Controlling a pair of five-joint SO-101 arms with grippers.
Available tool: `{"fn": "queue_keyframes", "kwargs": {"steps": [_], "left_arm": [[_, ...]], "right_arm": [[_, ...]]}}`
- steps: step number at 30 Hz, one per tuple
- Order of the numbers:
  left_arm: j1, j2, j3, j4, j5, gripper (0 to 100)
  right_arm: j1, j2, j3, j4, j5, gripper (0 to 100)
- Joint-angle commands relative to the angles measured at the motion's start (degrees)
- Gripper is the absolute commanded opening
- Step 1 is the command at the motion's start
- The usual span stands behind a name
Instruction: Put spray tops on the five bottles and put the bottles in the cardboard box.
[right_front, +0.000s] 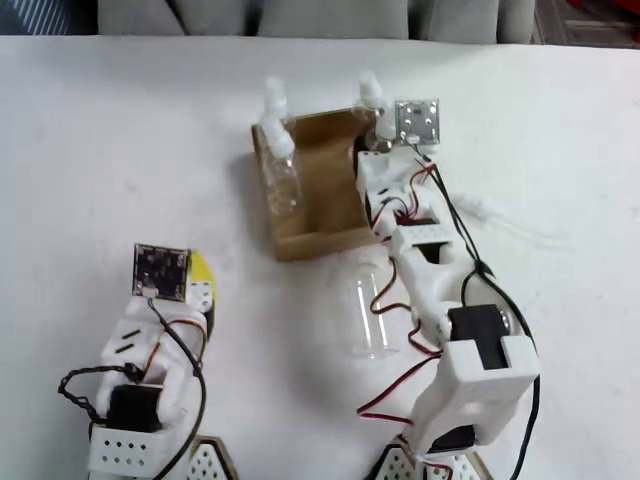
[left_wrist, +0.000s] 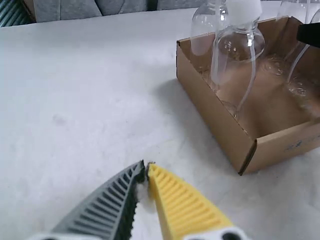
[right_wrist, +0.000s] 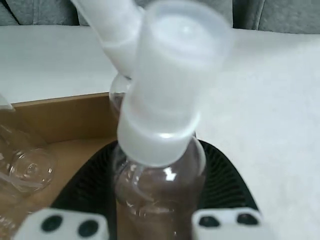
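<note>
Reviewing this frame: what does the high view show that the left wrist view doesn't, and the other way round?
High view: an uncapped bottle lying on the table on the arms' side of the cardboard box, and what looks like a loose spray top off to the box's right. Left wrist view: the left gripper up close, its grey and yellow fingers shut together on nothing. Both: the box, with capped bottles standing along its left side.
</note>
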Motion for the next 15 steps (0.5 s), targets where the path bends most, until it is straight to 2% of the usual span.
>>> {"fn": "queue_keyframes", "kwargs": {"steps": [1,9,15], "left_arm": [[-0.6,-0.7,-0.2,0.0,-0.7,2],[-0.6,-0.7,-0.2,0.0,-0.7,2],[-0.6,-0.7,-0.2,0.0,-0.7,2]], "right_arm": [[0.4,-0.9,-1.2,1.0,0.7,7.7],[0.4,-0.9,-1.2,1.0,0.7,8.3],[0.0,-3.1,-0.3,2.8,0.6,18.7]]}}
